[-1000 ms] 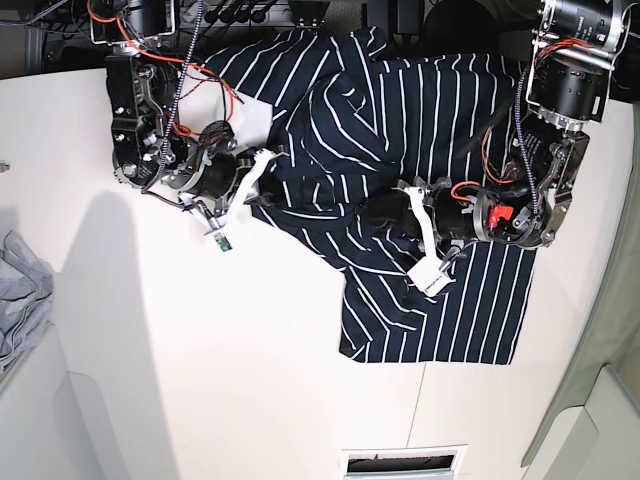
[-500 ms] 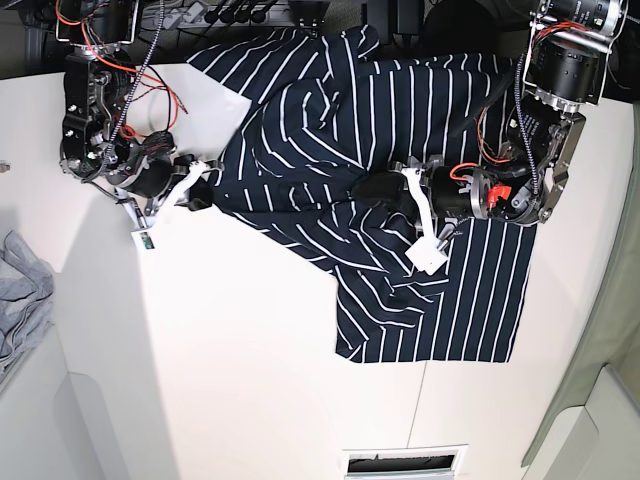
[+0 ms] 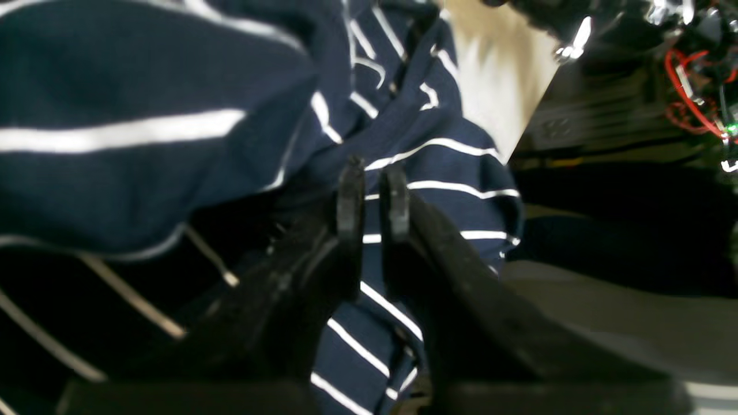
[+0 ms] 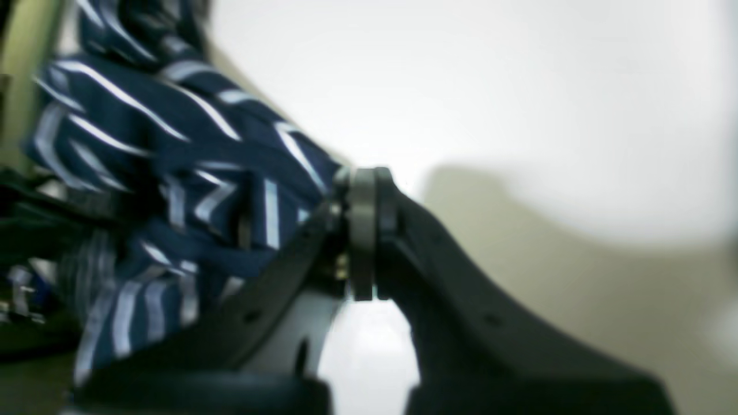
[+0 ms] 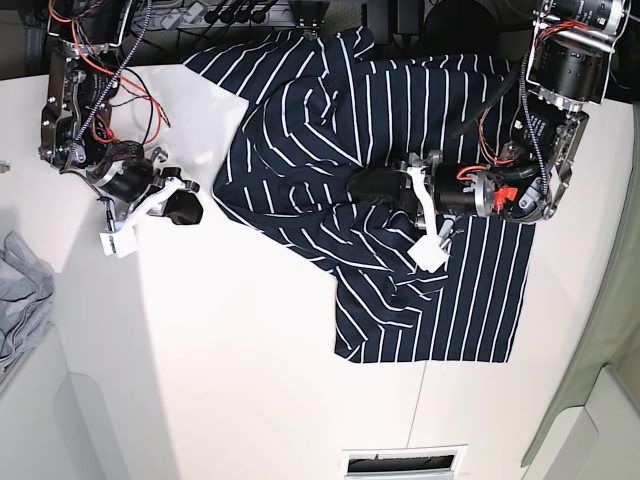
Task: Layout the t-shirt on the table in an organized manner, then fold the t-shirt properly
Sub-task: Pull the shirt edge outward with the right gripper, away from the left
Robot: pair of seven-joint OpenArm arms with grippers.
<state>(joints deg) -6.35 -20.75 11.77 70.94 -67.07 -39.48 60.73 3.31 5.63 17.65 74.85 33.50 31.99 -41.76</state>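
The t-shirt, soft, light and easily bunched, is spread rumpled over the middle of the surface. Its middle is under the left claw. Nothing is clamped in the pressed-together right claw. Hems and shoulders are judged the best holds.

t-shirt: dark navy, thin white stripes | rumpled, partly spread, folds bunched mid-cloth | worktop: cream, smooth
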